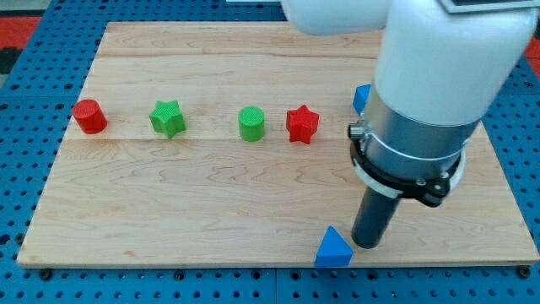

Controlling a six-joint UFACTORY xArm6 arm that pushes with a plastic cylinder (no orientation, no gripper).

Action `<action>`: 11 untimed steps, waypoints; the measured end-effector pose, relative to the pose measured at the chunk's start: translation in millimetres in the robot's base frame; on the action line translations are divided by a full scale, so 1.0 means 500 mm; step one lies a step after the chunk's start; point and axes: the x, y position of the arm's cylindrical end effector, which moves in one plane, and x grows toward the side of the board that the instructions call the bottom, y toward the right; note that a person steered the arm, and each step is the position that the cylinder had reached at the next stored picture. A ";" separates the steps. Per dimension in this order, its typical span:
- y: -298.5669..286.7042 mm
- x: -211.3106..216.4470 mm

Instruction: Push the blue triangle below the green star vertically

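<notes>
My tip (368,245) rests on the board (211,203) at the near edge, just right of the blue triangle (333,250), touching it or very nearly; contact cannot be confirmed. The tool is a plain rod, nothing to open or close, and it holds nothing.

Blue triangle: near edge of board, right of centre. Green star (168,118): far-left part, in a row with red cylinder (89,116) on its left, green cylinder (251,123) and red star (302,124) on its right. A second blue block (362,97) shows partly behind the arm, far right; shape unclear.

Step in hand, as I judge it: start of the push, tip set on the triangle's right side. Triangle is well apart from the star, so most of the task remains.

Next move calls for a long leftward push along the near edge until the triangle sits directly nearward of the star. Risks: triangle slipping off the rod, or sliding off the board's near edge.
</notes>
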 end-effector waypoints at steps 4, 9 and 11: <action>0.047 0.051; -0.328 0.049; -0.504 0.015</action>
